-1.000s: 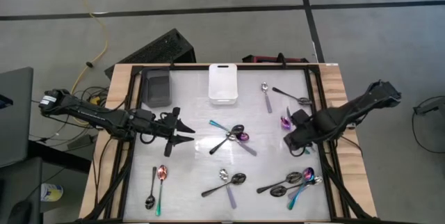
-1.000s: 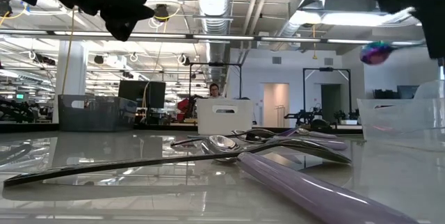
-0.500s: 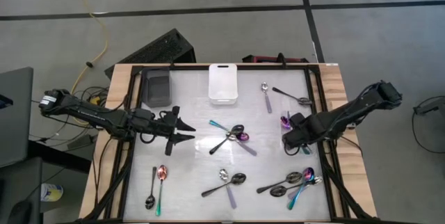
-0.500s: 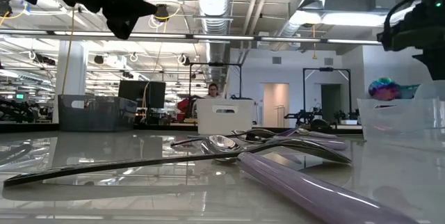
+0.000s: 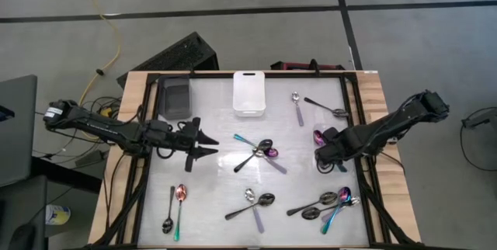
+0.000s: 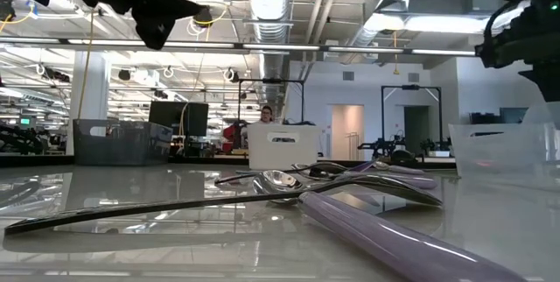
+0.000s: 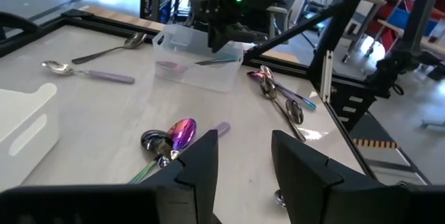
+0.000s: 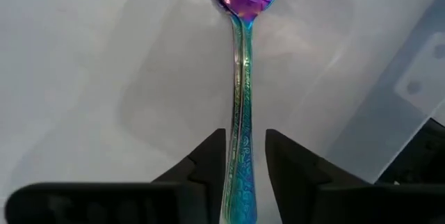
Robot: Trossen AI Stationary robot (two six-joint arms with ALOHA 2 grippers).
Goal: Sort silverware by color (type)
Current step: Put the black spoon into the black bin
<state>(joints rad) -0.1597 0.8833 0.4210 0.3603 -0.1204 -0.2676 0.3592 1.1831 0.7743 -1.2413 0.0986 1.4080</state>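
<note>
A rainbow spoon [image 8: 243, 64] with a purple bowl and a teal handle lies flat on the floor of a clear bin [image 7: 198, 71] at the table's right side. My right gripper [image 8: 245, 140] points down into that bin. It is open, and its fingers stand on either side of the spoon's handle with a narrow gap on each side. My left gripper [image 5: 210, 146] hovers open over the table's left half with nothing between its fingers. More silverware lies loose on the table: a crossed group [image 5: 261, 154] at the middle and a pile [image 5: 326, 203] at the near right.
A white bin [image 5: 249, 92] and a dark bin [image 5: 175, 97] stand at the far edge. Two spoons [image 5: 297, 106] [image 5: 326, 107] lie at the far right, a pair [image 5: 255, 201] at the near middle and a pair [image 5: 175, 207] at the near left. A black frame [image 5: 365, 180] rims the table.
My right gripper has come down with the rainbow spoon into the clear bin and let it go. The spoon's bowl was up in the air, then low behind the bin's wall. Now the spoon lies flat on the bin's floor.
</note>
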